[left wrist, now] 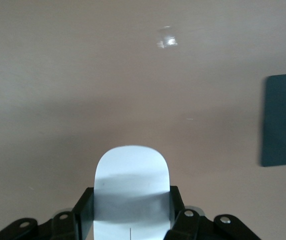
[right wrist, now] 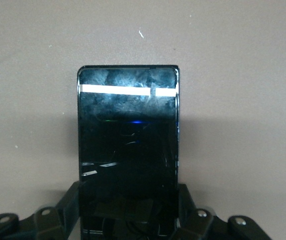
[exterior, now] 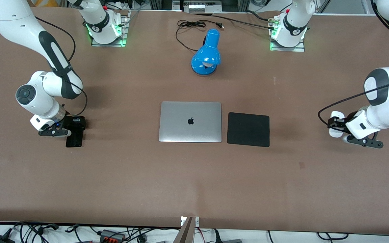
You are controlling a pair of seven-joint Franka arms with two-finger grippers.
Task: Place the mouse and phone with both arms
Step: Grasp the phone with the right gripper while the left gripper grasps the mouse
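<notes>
The white mouse [exterior: 335, 132] is at the left arm's end of the table, between the fingers of my left gripper [exterior: 336, 124]. In the left wrist view the black fingers [left wrist: 84, 207] press both sides of the mouse [left wrist: 131, 170], and my left gripper [left wrist: 131, 206] is shut on it high over the table. The black phone [exterior: 74, 139] is at the right arm's end, with my right gripper [exterior: 76, 125] shut on its sides. In the right wrist view the phone [right wrist: 128, 130] sticks out past my right gripper [right wrist: 128, 200]. I cannot tell whether the phone touches the table.
A closed silver laptop [exterior: 190, 121] lies mid-table with a square black mouse pad [exterior: 248, 129] beside it toward the left arm's end; the pad's edge shows in the left wrist view [left wrist: 283, 120]. A blue desk lamp [exterior: 206, 54] and its black cable [exterior: 191, 24] sit near the arm bases.
</notes>
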